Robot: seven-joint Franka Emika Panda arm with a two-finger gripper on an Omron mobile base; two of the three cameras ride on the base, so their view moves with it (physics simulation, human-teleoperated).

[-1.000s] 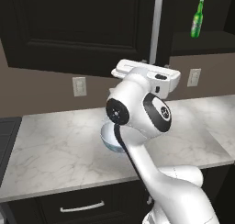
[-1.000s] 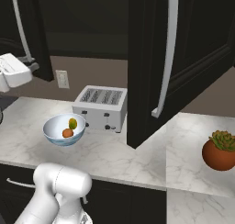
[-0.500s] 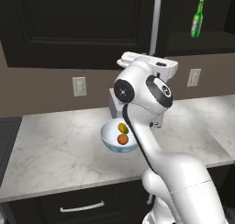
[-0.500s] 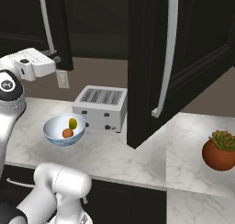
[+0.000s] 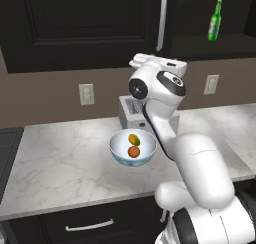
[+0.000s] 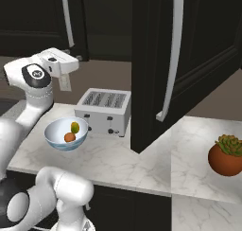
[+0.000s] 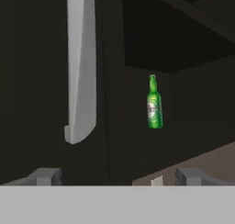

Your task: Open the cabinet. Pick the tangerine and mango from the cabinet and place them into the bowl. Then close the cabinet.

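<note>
1. Inside the bowl (image 5: 132,150): tangerine (image 5: 133,151) and mango (image 5: 133,139), touching.
2. Just behind the bowl: toaster (image 6: 104,111).
3. Above the bowl: cabinet (image 6: 189,59), right door swung open, green bottle (image 7: 154,102) inside.
4. Above the bowl, facing the cabinet: gripper (image 7: 117,176), fingers spread apart, empty.

Around the one bowl (image 5: 132,149) there are two fruits inside it, one tangerine (image 5: 133,152) and one mango (image 5: 133,139), with one silver toaster (image 6: 104,110) just behind it. Above the bowl hangs one cabinet (image 6: 189,50) with two doors and two silver bar handles (image 6: 169,55), holding one green bottle (image 5: 215,21). To the bowl's right along the counter stands one potted plant (image 6: 229,154), and two wall outlets (image 5: 86,94) sit on the wall behind it
</note>
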